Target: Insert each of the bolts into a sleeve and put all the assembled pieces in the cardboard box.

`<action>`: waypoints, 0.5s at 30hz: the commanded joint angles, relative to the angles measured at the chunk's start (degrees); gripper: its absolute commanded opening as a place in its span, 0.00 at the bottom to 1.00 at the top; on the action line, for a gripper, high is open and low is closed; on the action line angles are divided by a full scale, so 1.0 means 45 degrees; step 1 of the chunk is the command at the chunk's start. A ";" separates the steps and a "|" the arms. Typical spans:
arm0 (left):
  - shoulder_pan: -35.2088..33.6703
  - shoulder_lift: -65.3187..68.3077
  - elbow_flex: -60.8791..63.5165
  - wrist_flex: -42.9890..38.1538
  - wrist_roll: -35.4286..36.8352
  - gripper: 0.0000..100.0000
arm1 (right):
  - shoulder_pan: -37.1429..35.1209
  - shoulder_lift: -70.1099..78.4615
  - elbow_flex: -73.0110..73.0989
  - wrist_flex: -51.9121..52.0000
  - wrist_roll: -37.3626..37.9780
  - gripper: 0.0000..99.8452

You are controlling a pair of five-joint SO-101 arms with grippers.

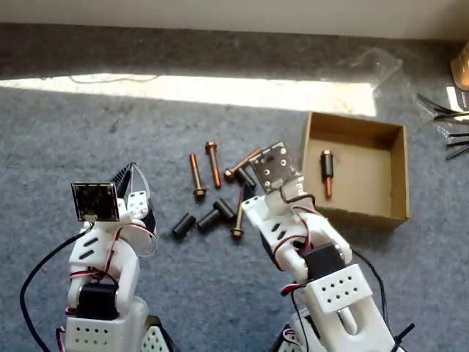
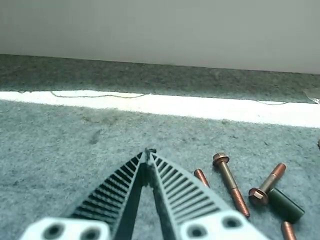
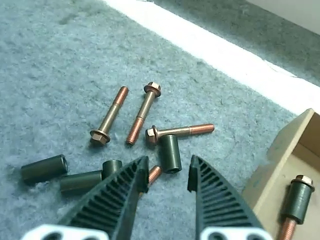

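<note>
Several copper bolts [image 1: 196, 174] and dark sleeves [image 1: 209, 220] lie scattered on the grey carpet between the arms. My right gripper [image 3: 167, 175] hangs open just above them. One sleeve [image 3: 170, 152] lies just beyond its fingertips, in line with the gap, beside a bolt [image 3: 180, 131]. In the high view the right gripper [image 1: 248, 189] sits at the right side of the pile. My left gripper [image 2: 147, 152] is shut and empty, left of the bolts [image 2: 230, 182]; the high view shows it [image 1: 133, 169] over bare carpet. The cardboard box [image 1: 396, 176] holds one bolt-in-sleeve piece [image 1: 327, 172].
A bright strip of sunlight [image 1: 220, 89] crosses the carpet behind the parts. A clear plastic bag [image 1: 366, 66] lies beyond the box, and black cable ties [image 1: 447, 114] lie at the far right edge. Bare carpet stretches in front of the left arm.
</note>
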 commanded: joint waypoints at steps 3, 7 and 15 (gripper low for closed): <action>-0.0107 -0.0127 -0.0068 -0.0332 -0.0039 0.01 | -0.0088 -0.0205 0.1123 -0.2295 0.0156 0.12; -0.0107 -0.0127 -0.0068 -0.0332 -0.0039 0.01 | -0.0068 -0.0205 0.1475 -0.2667 0.0156 0.12; -0.0107 -0.0107 -0.0068 -0.0332 -0.0039 0.01 | -0.0049 -0.0147 0.2061 -0.2608 0.0156 0.12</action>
